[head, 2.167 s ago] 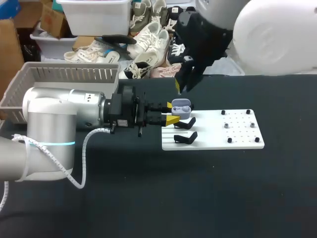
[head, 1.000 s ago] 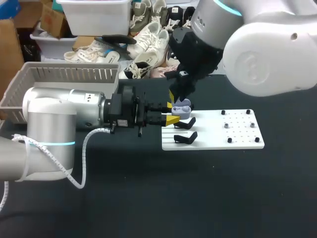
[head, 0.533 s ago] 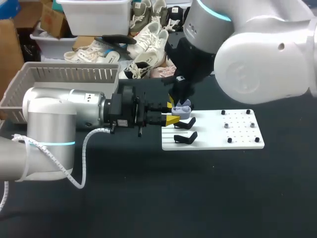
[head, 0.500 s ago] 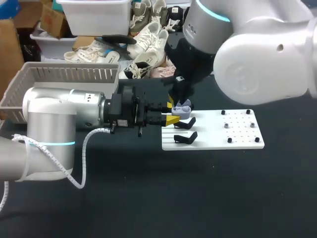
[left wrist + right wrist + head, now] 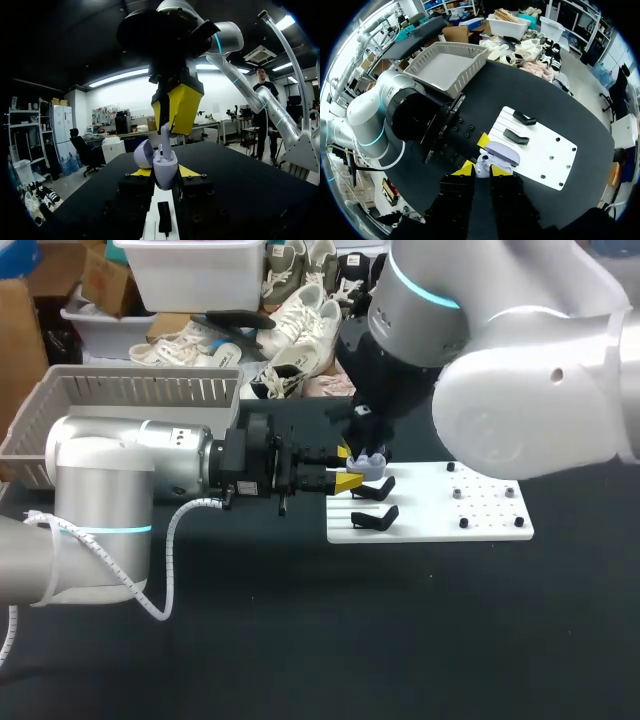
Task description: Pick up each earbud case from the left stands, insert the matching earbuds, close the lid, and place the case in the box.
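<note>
My left gripper (image 5: 347, 468) holds the lavender earbud case (image 5: 370, 466) level at the left edge of the white board (image 5: 480, 510), both yellow tips pressed on its sides. In the left wrist view the case (image 5: 165, 170) stands upright with its lid (image 5: 143, 153) swung open. Directly above it hangs my right gripper (image 5: 176, 112), shut on a white earbud (image 5: 164, 134) whose lower end reaches into the case's mouth. In the right wrist view the right gripper (image 5: 482, 171) sits right over the case (image 5: 501, 152).
Two black stands (image 5: 375, 517) sit on the board's left part, with small black pegs (image 5: 463, 523) on its right part. A grey slatted basket (image 5: 130, 390) stands at the table's back left. Dark tabletop stretches in front of the board.
My right arm has swung in leftward and come lower, bringing the earbud down onto the open case. The left arm and case have stayed put.
</note>
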Available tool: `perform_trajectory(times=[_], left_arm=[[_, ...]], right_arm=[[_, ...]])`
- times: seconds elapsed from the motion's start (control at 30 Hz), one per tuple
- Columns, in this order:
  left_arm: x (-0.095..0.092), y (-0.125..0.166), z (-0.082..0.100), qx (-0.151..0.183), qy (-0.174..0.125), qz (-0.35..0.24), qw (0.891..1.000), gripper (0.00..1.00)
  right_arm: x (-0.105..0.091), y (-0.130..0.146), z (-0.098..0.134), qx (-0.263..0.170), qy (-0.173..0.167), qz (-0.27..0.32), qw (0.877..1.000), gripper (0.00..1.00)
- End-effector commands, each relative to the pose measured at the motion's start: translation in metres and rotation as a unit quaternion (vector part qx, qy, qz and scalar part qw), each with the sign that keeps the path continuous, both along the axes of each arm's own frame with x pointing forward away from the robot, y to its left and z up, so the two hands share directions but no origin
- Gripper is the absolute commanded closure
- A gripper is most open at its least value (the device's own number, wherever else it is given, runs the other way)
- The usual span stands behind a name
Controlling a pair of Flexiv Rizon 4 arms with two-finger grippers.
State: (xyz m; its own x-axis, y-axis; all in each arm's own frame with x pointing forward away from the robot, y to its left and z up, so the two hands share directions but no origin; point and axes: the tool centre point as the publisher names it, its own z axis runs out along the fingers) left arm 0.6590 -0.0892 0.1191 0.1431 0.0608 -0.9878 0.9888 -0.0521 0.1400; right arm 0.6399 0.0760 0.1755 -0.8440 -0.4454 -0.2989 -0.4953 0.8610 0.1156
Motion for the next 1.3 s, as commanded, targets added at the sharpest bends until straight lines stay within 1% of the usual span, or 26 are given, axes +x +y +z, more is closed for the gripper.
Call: perform_trajectory(times=[0.03, 0.4, 1.07, 1.17, 1.3], left_arm=[[0.000, -0.001, -0.001, -0.001, -0.001, 0.002, 1.000, 1.00], [0.000, -0.001, -0.001, -0.001, -0.001, 0.002, 1.000, 1.00], [0.000, -0.001, -0.001, -0.001, -0.001, 0.002, 1.000, 1.00], [0.000, -0.001, -0.001, -0.001, -0.001, 0.002, 1.000, 1.00], [0.000, -0.001, -0.001, -0.001, -0.001, 0.002, 1.000, 1.00]], right_arm=[[-0.002, 0.000, -0.002, 0.001, -0.003, -0.003, 1.000, 1.00], [0.003, -0.001, -0.004, 0.002, -0.008, -0.007, 1.000, 1.00], [0.006, 0.003, -0.009, 0.014, -0.010, -0.011, 1.000, 1.00], [0.006, 0.003, -0.011, 0.013, -0.008, -0.011, 1.000, 1.00], [0.006, 0.004, -0.013, 0.002, -0.002, -0.002, 1.000, 1.00]])
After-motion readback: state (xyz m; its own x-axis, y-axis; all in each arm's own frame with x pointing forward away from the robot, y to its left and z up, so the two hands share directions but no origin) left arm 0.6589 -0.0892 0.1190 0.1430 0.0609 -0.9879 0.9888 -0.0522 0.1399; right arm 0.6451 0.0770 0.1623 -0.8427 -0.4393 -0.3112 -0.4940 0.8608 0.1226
